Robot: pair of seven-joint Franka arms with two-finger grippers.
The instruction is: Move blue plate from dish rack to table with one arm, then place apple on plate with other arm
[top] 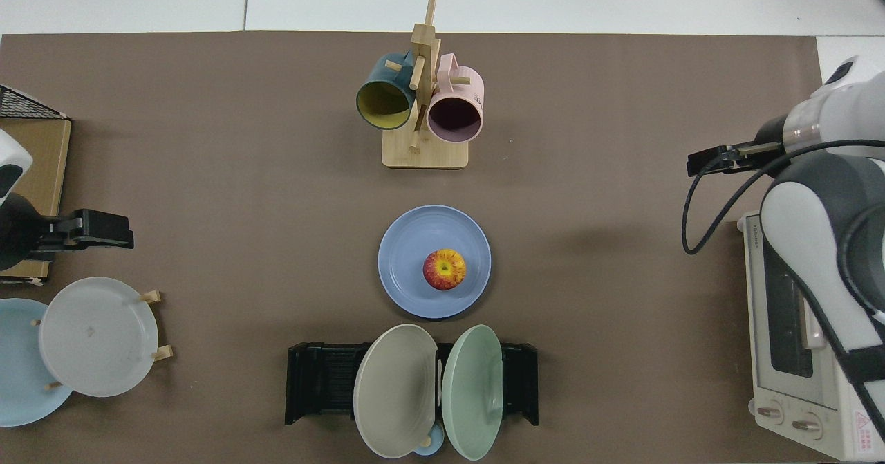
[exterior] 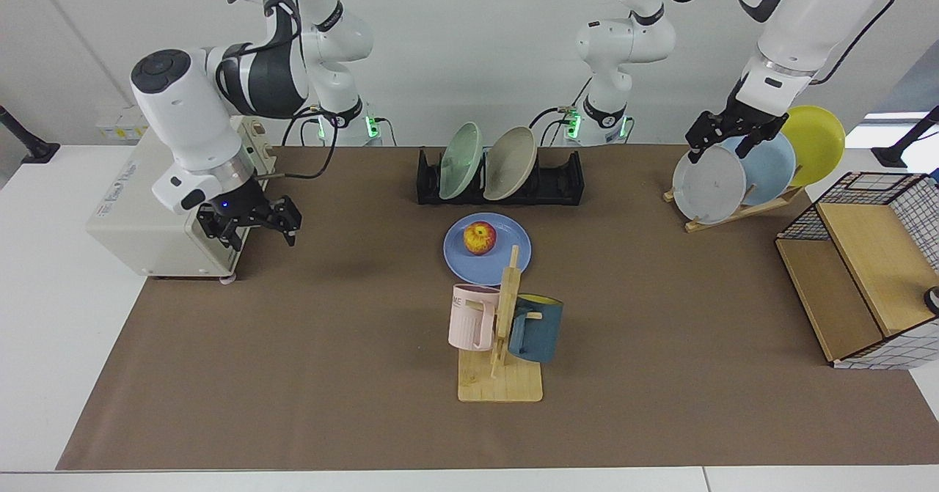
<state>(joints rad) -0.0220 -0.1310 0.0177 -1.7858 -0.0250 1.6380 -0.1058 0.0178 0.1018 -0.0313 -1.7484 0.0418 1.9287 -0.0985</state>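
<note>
The blue plate (exterior: 508,256) (top: 408,256) lies flat on the brown mat of the table (exterior: 293,345), just in front of the black dish rack (exterior: 559,180) (top: 321,381). The apple (exterior: 480,237) (top: 444,269) rests on the plate, slightly off centre, with nothing touching it. My right gripper (exterior: 258,234) (top: 700,163) hangs open and empty above the mat beside the toaster oven, far from the plate. Over the wooden plate stand my left gripper (exterior: 720,149) (top: 93,230) waits, open and empty.
A mint-green plate (exterior: 461,151) and a beige plate (exterior: 510,153) stand in the dish rack. The mug stand (exterior: 501,338) with two mugs is in front of the blue plate. A toaster oven (exterior: 147,199), a wooden stand of plates (exterior: 710,184) and a wire basket (exterior: 866,272) line the sides.
</note>
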